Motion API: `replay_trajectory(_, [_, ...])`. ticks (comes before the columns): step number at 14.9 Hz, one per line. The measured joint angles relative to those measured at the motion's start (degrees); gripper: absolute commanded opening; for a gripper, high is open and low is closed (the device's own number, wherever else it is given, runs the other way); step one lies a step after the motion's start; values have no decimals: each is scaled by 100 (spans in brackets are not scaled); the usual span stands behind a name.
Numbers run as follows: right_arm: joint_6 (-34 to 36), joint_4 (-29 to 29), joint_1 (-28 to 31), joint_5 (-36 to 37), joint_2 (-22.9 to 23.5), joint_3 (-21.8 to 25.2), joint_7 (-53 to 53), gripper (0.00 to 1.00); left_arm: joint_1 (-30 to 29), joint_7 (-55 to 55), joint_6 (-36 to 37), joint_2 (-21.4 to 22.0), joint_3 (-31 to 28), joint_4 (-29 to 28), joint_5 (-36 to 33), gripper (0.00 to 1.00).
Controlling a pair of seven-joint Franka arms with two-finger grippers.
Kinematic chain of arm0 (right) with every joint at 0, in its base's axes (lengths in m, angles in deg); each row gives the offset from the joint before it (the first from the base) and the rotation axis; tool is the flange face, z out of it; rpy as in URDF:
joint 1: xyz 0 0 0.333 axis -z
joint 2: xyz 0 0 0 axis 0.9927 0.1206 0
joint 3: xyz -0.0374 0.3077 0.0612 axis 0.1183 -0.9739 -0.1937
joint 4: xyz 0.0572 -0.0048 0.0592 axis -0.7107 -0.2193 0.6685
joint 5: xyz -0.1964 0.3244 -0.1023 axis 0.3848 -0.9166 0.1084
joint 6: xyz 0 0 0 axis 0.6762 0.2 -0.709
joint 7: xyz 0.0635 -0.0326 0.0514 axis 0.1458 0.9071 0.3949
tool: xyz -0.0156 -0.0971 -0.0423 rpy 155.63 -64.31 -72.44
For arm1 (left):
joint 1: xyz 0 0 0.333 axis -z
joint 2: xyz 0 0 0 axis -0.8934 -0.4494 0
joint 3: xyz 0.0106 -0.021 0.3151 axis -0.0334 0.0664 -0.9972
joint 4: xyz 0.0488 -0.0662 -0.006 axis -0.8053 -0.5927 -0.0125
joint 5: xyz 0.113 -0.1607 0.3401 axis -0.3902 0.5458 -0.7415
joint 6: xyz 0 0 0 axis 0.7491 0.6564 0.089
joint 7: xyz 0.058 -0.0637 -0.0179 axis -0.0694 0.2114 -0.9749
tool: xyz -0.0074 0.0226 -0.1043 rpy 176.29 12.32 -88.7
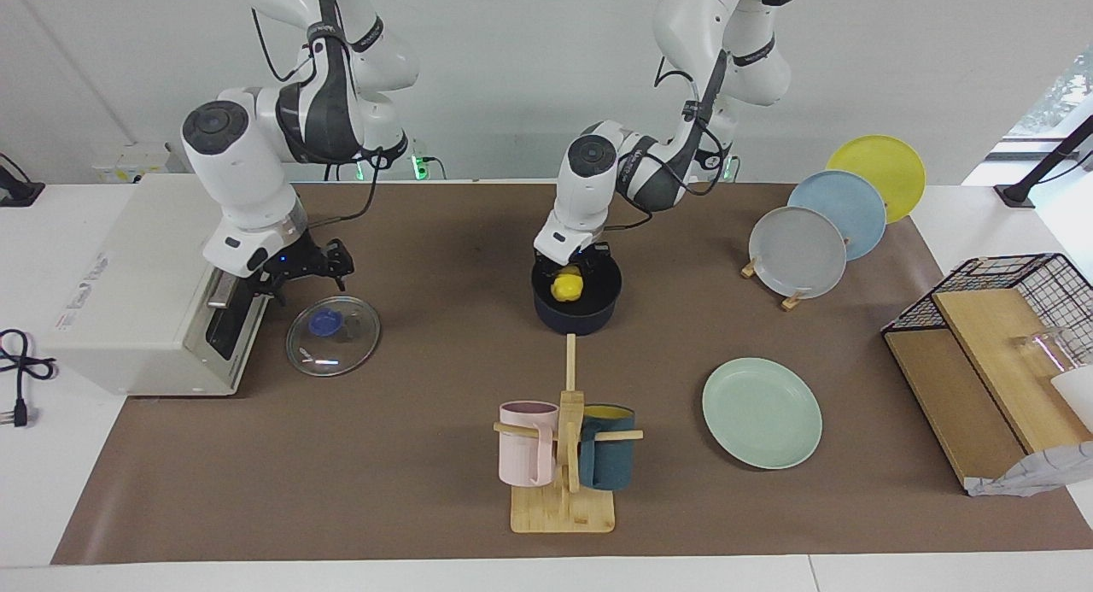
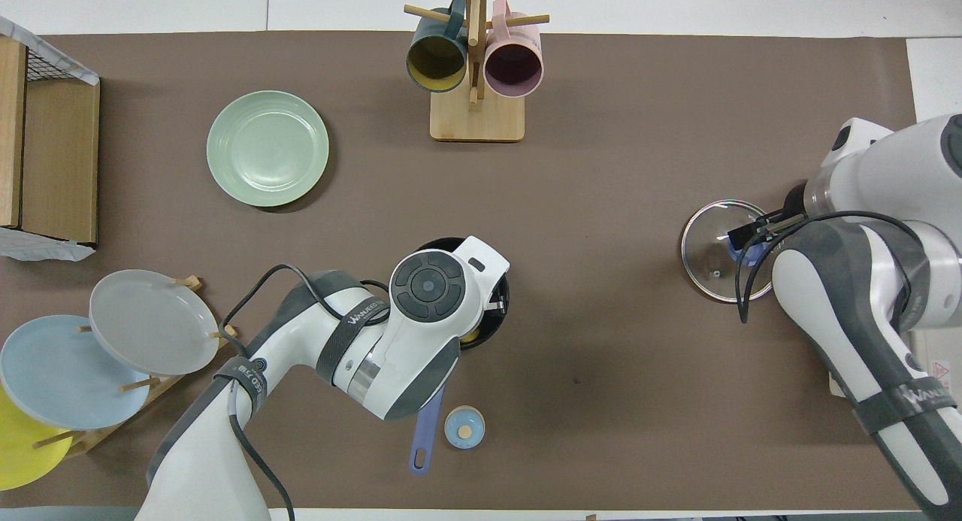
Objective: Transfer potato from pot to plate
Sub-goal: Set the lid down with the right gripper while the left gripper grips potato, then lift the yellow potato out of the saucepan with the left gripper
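The left gripper reaches into the pot, jaws closing around the potato at rim height; it should lift straight up before carrying toward the plate; the right gripper waits over the glass lid, jaw state unclear.

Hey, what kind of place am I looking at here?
Probably a robotics lab staged as a kitchen: two robot arms stand at a table holding a pot, a mug tree, a rack of plates and a toaster oven.
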Motion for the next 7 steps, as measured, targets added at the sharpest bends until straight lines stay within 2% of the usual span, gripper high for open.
replay_trajectory(4, [1493, 1327, 46, 9, -61, 37, -526, 100, -1, 0, 23, 0, -9, 11, 0, 0])
replay_trajectory(7, [2080, 1759, 51, 10, -84, 122, -726, 100, -56, 0, 356, 65, -96, 212, 0, 0])
